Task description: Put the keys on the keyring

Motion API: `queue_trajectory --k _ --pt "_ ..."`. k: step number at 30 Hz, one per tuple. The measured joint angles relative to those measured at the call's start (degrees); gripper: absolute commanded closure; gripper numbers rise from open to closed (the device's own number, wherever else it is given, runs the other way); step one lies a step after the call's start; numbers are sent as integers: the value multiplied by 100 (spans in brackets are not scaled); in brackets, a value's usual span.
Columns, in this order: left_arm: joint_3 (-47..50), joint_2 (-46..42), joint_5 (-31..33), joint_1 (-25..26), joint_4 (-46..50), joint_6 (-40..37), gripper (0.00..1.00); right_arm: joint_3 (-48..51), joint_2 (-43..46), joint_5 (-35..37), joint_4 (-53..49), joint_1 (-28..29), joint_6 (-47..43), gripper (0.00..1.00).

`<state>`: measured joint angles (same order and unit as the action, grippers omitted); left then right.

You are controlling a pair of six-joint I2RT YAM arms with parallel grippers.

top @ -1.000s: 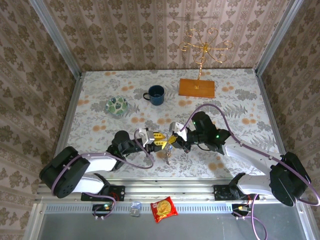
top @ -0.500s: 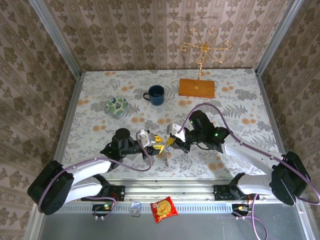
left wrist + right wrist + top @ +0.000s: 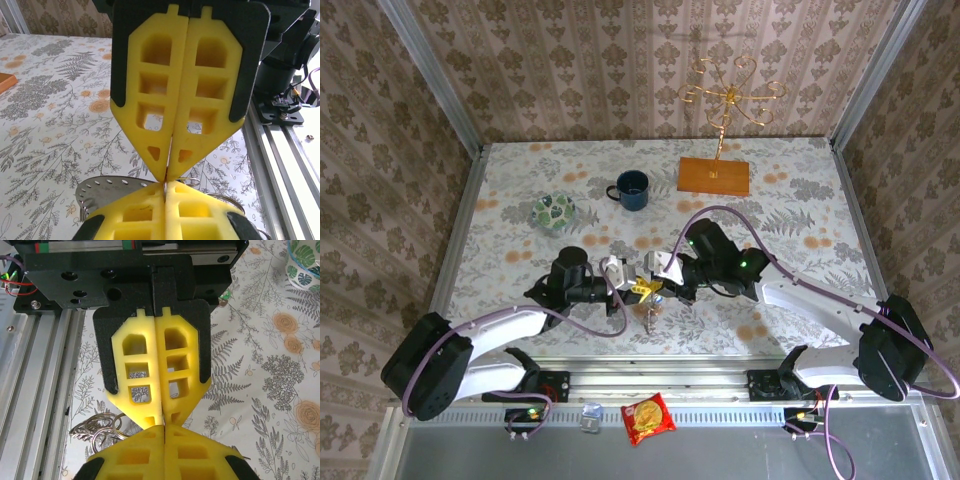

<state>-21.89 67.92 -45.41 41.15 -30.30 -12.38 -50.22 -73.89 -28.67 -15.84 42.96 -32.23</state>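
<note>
I can read no text, label or number; the print on the red packet [image 3: 648, 418] is too small.

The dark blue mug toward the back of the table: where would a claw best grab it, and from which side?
Probably its rim, from straight above: the dark blue mug stands upright, mouth open, so one finger can go inside the wall and one outside. Pick the side away from its small handle, which sticks out toward the left arm's side.

Flowered table [image 3: 790, 200] carries a blue mug [image 3: 631, 189] far centre, a green-patterned dish [image 3: 553, 211] left of it, and a wooden stand base [image 3: 714, 175] right of it — all well apart.
</note>
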Motion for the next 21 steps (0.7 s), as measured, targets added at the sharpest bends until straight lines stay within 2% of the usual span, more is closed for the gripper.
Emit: queue_trajectory --k 3,6,12,21 --pt "-4 -20 0 0 31 -13 100 2 4 0 35 -17 87 78" --pt "26 -70 31 0 -15 -2 100 136 201 -2 282 -98 328 70" --pt "380 -125 149 -11 -721 302 100 883 828 11 935 -181 979 69" --pt "619 -20 319 -37 -1766 938 100 1366 863 494 1574 44 1491 70"
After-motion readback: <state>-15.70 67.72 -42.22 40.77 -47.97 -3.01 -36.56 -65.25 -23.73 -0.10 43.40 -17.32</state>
